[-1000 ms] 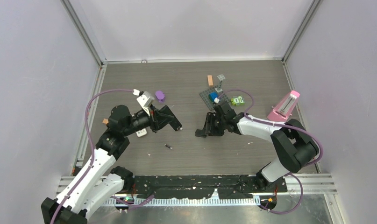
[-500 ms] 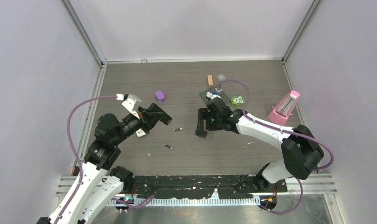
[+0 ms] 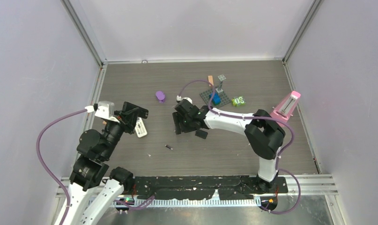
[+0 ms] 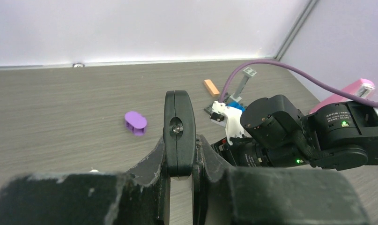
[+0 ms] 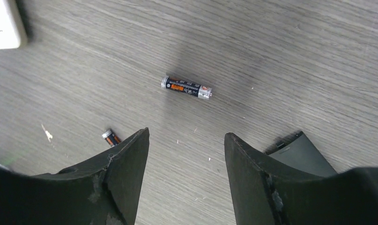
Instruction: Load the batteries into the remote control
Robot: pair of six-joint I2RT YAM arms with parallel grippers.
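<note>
My left gripper (image 3: pixel 135 117) is shut on the remote control (image 3: pixel 140 127) and holds it above the table's left side. In the left wrist view the remote control (image 4: pixel 179 131) shows end-on, dark, clamped between both fingers. My right gripper (image 3: pixel 178 127) stands open near the table's middle, nothing between its fingers. In the right wrist view one of the batteries (image 5: pixel 186 87), dark with an orange label, lies on the wood ahead of the right gripper (image 5: pixel 187 134). A second battery (image 5: pixel 111 137) peeks out beside the left finger; in the top view it (image 3: pixel 169 147) lies apart.
A flat dark piece (image 3: pixel 201 134) lies just right of the right gripper. Further back are a purple piece (image 3: pixel 160 96), a grey plate with a blue brick (image 3: pixel 214 97), an orange strip (image 3: pixel 211 80), a green block (image 3: pixel 238 101) and a pink wedge (image 3: pixel 285 107).
The left arm has drawn back to the left with the remote control. The right arm has swung left across the table to the loose battery, and its jaws have opened.
</note>
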